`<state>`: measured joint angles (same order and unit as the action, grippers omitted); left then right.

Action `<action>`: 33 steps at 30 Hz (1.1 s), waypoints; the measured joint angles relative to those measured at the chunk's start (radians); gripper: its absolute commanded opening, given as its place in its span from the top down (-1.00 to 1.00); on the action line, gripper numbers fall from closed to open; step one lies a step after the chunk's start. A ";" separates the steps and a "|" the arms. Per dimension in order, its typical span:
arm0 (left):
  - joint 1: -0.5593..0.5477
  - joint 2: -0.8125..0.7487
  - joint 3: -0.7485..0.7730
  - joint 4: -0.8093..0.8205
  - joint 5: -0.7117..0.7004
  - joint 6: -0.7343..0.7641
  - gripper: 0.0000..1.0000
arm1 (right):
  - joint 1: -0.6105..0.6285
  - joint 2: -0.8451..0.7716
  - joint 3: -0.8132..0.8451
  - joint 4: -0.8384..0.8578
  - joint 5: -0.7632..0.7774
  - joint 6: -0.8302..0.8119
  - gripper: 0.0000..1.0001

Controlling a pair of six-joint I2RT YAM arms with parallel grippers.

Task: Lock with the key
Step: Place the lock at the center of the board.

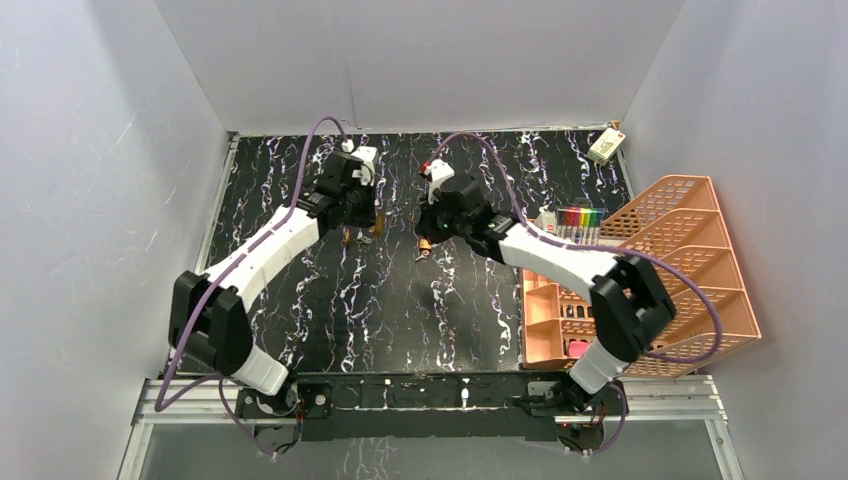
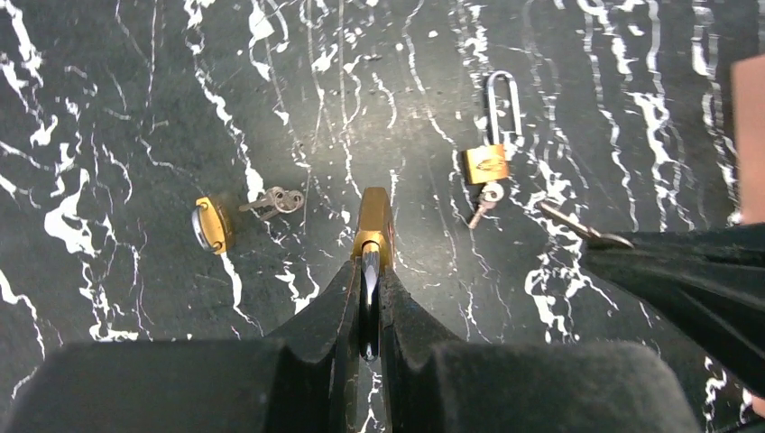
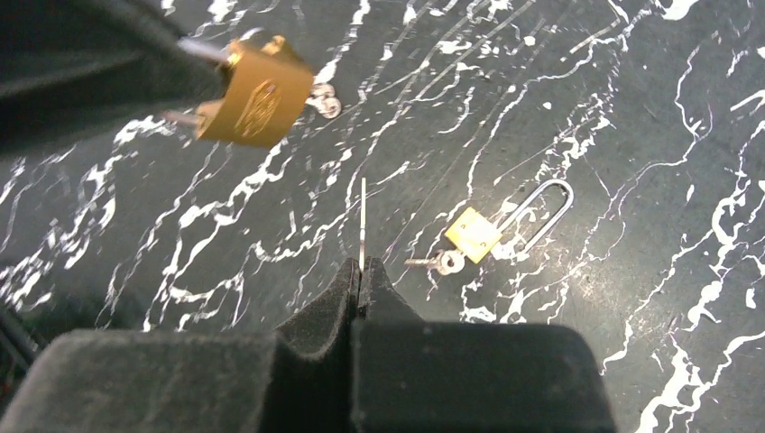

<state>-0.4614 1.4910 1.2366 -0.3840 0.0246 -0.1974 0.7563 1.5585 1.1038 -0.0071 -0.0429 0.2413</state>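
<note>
Brass padlock (image 2: 374, 216) is sitting mid-frame in the left wrist view, and my left gripper (image 2: 368, 263) is clamping it by what looks like its steel shackle (image 2: 368, 302), holding it clear of the black marbled table (image 2: 126, 99). My right gripper (image 3: 361, 271) is pinching the key (image 3: 363, 216) edge-on, its thin blade pointing up the frame. In the right wrist view the padlock is hanging in the upper left, well apart from the blade's tip.

I am watching for two failures. The blade is aiming past the body and I cannot see the keyway, so a push may skid off the brass. Gripped only by the shackle, the lock may pivot away, or the key may twist between the pads. A long-shackle padlock (image 3: 475, 233) and a third padlock (image 2: 214, 225) are lying on the table underneath, so a dropped key could land among them.
</note>
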 measured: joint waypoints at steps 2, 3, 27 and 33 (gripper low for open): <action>-0.009 0.039 0.015 -0.019 -0.048 -0.032 1.00 | 0.004 0.079 0.062 -0.024 0.040 0.037 1.00; -0.013 0.055 0.019 -0.027 -0.069 -0.050 1.00 | 0.004 0.117 0.091 -0.034 0.057 0.055 1.00; -0.026 0.264 0.053 -0.018 -0.223 -0.242 1.00 | 0.005 0.352 0.141 0.156 0.005 0.355 1.00; -0.027 0.309 0.055 -0.006 -0.222 -0.243 1.00 | 0.005 0.389 0.141 0.193 -0.011 0.391 1.00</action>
<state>-0.4881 1.7996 1.2911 -0.3904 -0.1978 -0.4408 0.7616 1.9476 1.2449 0.1864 -0.0536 0.6327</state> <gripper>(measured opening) 0.074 0.019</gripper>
